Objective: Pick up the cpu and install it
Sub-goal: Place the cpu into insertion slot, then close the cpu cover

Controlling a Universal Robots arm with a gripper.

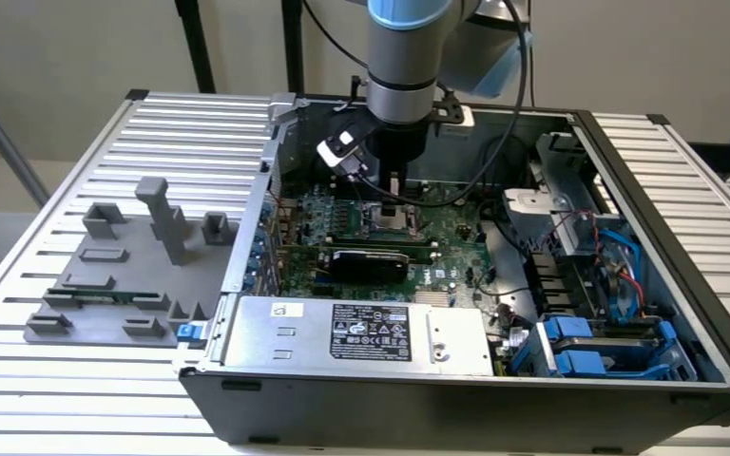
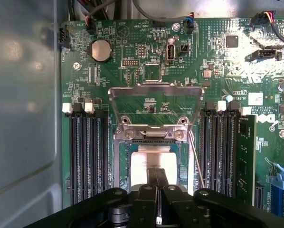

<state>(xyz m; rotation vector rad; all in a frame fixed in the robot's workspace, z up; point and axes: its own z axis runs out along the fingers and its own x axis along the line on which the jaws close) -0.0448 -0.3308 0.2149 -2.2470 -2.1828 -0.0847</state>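
The cpu (image 2: 150, 161), a flat square with a silvery top, lies inside the black socket frame (image 2: 124, 166) on the green motherboard (image 2: 218, 71). The socket's metal load plate (image 2: 155, 102) stands swung open beyond it. My gripper (image 2: 157, 172) hangs straight over the cpu, its two dark fingers (image 2: 152, 178) pressed together with nothing between them and their tips at the chip's top surface. In the exterior view the gripper (image 1: 394, 193) reaches down into the open computer case above the socket (image 1: 386, 217).
Memory slots (image 2: 87, 156) flank the socket on both sides, with one memory stick (image 2: 245, 156) seated. A power supply (image 1: 353, 332) fills the case front, and cables and blue drive bays (image 1: 593, 347) line the exterior view's right. A grey fixture (image 1: 124, 275) sits on the slatted table (image 1: 61, 399).
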